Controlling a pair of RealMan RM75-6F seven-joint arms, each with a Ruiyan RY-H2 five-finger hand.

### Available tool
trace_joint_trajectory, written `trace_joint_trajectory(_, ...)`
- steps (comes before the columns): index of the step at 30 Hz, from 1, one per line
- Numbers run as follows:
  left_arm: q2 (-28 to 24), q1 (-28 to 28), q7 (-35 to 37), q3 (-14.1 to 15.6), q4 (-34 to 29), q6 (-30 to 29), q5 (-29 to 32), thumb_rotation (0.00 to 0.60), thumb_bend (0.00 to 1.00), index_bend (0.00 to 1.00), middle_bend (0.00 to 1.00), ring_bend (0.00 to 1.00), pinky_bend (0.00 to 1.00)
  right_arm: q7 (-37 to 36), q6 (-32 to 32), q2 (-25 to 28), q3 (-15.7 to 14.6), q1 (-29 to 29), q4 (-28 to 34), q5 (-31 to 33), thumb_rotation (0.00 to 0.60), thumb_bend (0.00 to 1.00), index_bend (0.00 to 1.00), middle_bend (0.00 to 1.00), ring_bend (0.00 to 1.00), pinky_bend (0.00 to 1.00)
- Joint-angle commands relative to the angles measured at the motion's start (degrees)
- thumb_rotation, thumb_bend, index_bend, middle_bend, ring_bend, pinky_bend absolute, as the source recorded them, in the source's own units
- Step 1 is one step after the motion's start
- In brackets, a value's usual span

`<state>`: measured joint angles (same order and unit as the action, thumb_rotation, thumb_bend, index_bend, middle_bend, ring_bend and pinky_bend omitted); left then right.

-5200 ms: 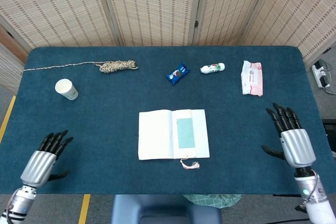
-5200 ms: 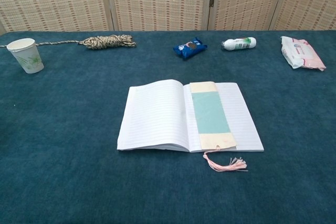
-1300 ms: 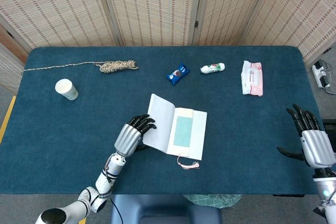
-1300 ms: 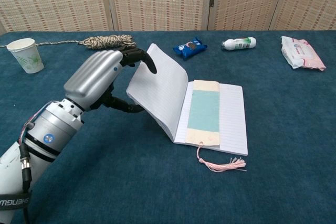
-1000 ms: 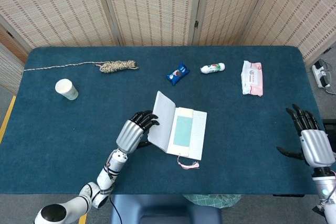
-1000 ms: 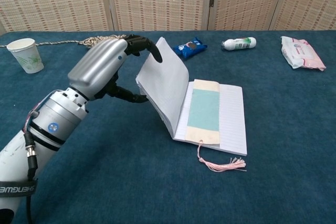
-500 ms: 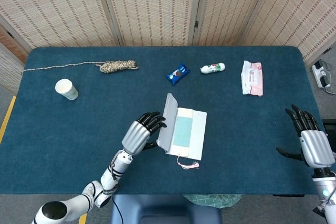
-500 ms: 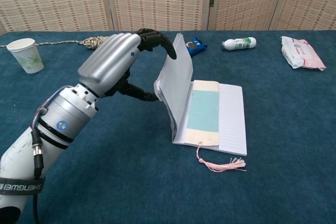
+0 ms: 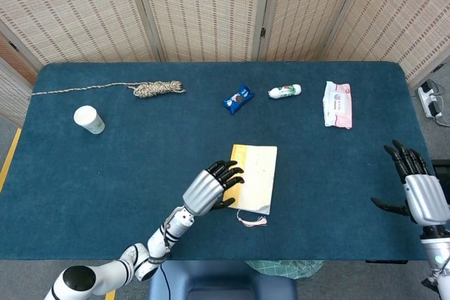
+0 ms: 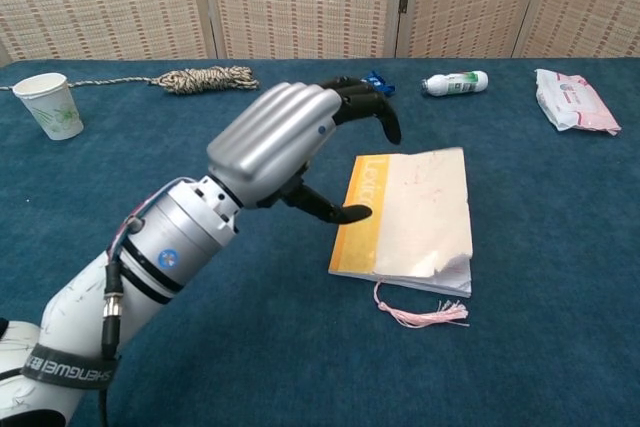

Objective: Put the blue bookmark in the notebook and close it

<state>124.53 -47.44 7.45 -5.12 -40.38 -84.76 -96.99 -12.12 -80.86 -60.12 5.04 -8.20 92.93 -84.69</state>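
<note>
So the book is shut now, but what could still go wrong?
The notebook looks closed, but its lower right corner sits slightly lifted in the chest view, so the cover might spring up when the left hand pulls away. That hand is close beside the spine, so a careless retreat could nudge the notebook. The pink tassel sticks out at the near edge and could snag on a finger, dragging the bookmark out.

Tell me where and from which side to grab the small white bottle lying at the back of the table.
Grip the small white plastic bottle around its middle, from above, fingers across its short width. It lies on its side along the blue table's back edge, cap end toward the blue snack packet, with open cloth around it. The left hand is likely nearer.
</note>
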Motion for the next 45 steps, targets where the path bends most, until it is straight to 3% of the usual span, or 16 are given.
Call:
trace_joint_trajectory(1, 0.95, -0.08, -0.50, 1.08, 0.29, 0.95, -0.57, 0.600, 0.19, 0.42, 0.34, 0.24, 0.33, -0.33, -0.10, 0.20, -0.06, 0.08, 0.01, -0.20, 0.600, 0.10, 0.00, 0.00, 0.00, 0.00)
trace_joint_trajectory(8, 2.13, -0.44, -0.75, 0.84, 1.80, 0.53, -0.82, 0.600, 0.19, 0.42, 0.34, 0.24, 0.33, -1.43, -0.24, 0.70, -0.16, 0.25, -0.14, -0.51, 0.600, 0.10, 0.00, 0.00, 0.00, 0.00)
trace_joint_trajectory(13, -2.45, 0.94, -4.50, 0.35, -3.93, 1.92, 0.71, 0.600, 0.19, 0.39, 0.32, 0.21, 0.29, -0.86, -0.42, 0.76, -0.22, 0.45, -0.17, -0.42, 0.600, 0.10, 0.00, 0.00, 0.00, 0.00)
trace_joint_trajectory(16, -9.81, 3.44, -8.74, 0.19, -13.98, 5.66, 4.01, 0.600, 0.19, 0.35, 0.29, 0.16, 0.23, 0.31, -0.64, 0.89, -0.40, 0.71, 0.32, -0.37, 0.600, 0.10, 0.00, 0.00, 0.00, 0.00)
trace_joint_trajectory(19, -21.18, 6.20, -13.60, -0.39, -27.93, 11.91, 10.22, 0.600, 0.19, 0.33, 0.24, 0.13, 0.19, 1.84, -0.47, 1.10, -0.82, 0.87, 1.24, -0.54, 0.600, 0.10, 0.00, 0.00, 0.00, 0.00)
trace_joint_trajectory(24, -35.66, 10.91, -17.30, -0.77, -40.43, 15.08, 18.09, 0.600, 0.20, 0.30, 0.22, 0.11, 0.16, 4.81, 0.70, 1.44, -1.55, 0.85, 2.86, -0.28, 0.600, 0.09, 0.00, 0.00, 0.00, 0.00)
trace_joint_trajectory(27, -42.05, 14.63, -20.73, 0.10, -43.70, 13.05, 20.78, 0.600, 0.20, 0.29, 0.20, 0.10, 0.14, 8.42, 0.94, 1.24, -1.46, 0.99, 3.87, 1.06, 0.600, 0.07, 0.00, 0.00, 0.00, 0.00)
trace_joint_trajectory(31, -48.47, 22.03, -26.08, 2.38, -46.90, 5.84, 23.50, 0.600, 0.21, 0.25, 0.15, 0.05, 0.11, 14.93, 0.91, 0.61, -1.07, 1.38, 6.06, 4.11, 0.600, 0.03, 0.00, 0.00, 0.00, 0.00)
trace_joint_trajectory(37, -50.70, 31.97, -24.17, 7.27, -47.43, -3.14, 21.75, 0.600, 0.21, 0.20, 0.09, 0.00, 0.05, 21.41, -1.02, -0.32, -1.05, 2.37, 9.39, 5.61, 0.600, 0.02, 0.00, 0.00, 0.00, 0.00)
trace_joint_trajectory(45, -51.05, 36.85, -21.66, 8.18, -46.34, -8.65, 17.10, 0.600, 0.22, 0.19, 0.07, 0.00, 0.04, 21.90, -1.03, -0.59, -2.25, 2.50, 10.33, 2.75, 0.600, 0.02, 0.00, 0.00, 0.00, 0.00)
